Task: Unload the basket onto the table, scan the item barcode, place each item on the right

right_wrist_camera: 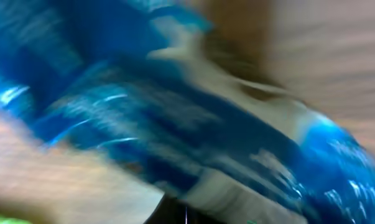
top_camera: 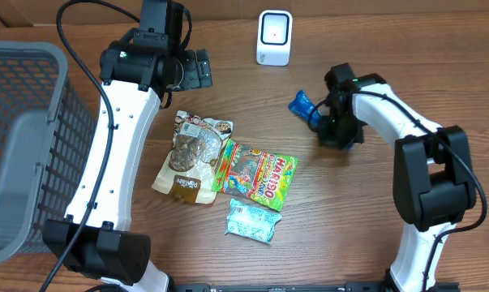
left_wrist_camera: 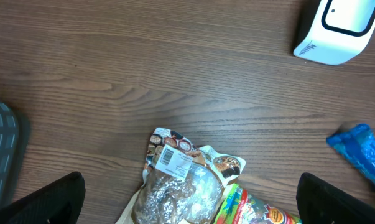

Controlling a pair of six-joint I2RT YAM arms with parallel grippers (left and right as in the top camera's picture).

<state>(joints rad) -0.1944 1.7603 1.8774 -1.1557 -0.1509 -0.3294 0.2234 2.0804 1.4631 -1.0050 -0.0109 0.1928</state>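
Overhead, the right gripper (top_camera: 328, 123) was clamped on one end of a crinkly blue plastic packet (top_camera: 302, 106). The packet stuck out toward the white box-shaped barcode scanner (top_camera: 274, 37), which stood well apart from it at the far side of the brown wood-grain table (top_camera: 349, 235). Whether the packet had left the tabletop could not be told. The right wrist view was only a blue smear, so neither the depth of the bite nor the face carrying the barcode showed.

That looked like the main risk. A shallow pinch on slick film might let the packet slide or swing on the way over, and a code turned toward the fingers or the table would not read at the scanner window. Crumpled wrapping could also distort the bars.

The left gripper (top_camera: 197, 70) hung with its jaws spread wide and nothing between them, near a brown-and-silver snack pouch (top_camera: 191, 154).
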